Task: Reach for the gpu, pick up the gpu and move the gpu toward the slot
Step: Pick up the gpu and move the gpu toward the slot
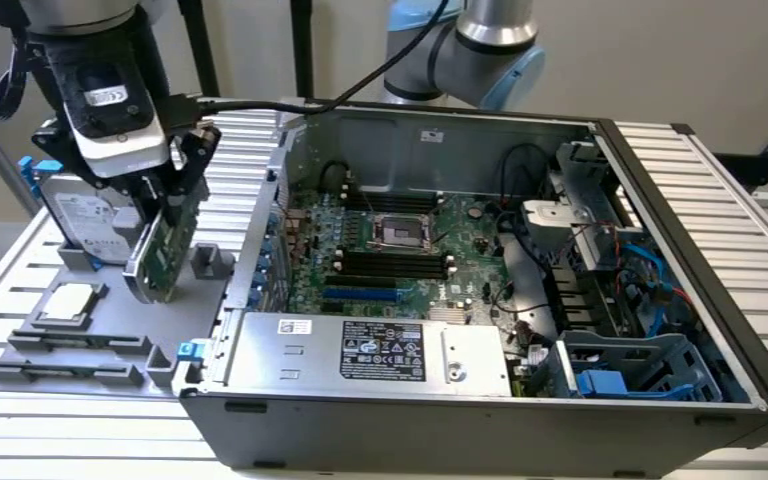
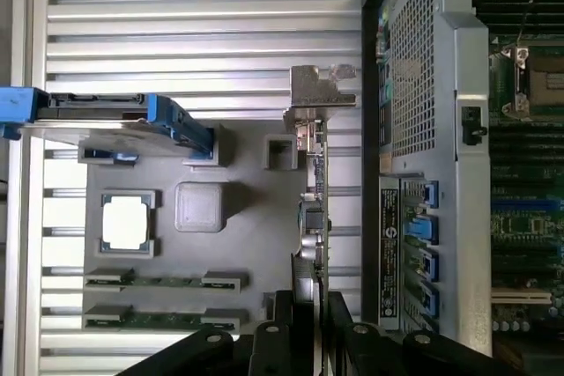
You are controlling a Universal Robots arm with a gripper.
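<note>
The gpu [image 1: 160,255] is a green card held on edge in the air above the grey holder tray [image 1: 37,330] at the exterior view's left, beside the open computer case. My gripper [image 1: 171,200] reaches down over its upper edge, one finger on each face. In the wrist view the gpu [image 2: 314,209] appears edge-on, its silver bracket [image 2: 319,92] at the far end. There the gripper [image 2: 308,305] has its dark fingers [image 2: 284,323] pressed against both sides of the card. The motherboard's blue slots [image 1: 357,295] lie inside the case.
A grey hard drive [image 1: 84,215] with blue rails stands behind the gpu on the grey tray. A square silver chip [image 1: 67,302] and two memory sticks [image 1: 61,345] lie nearer the front. The case wall [image 1: 271,230] rises right beside the gpu. A power supply [image 1: 371,350] fills the case's front.
</note>
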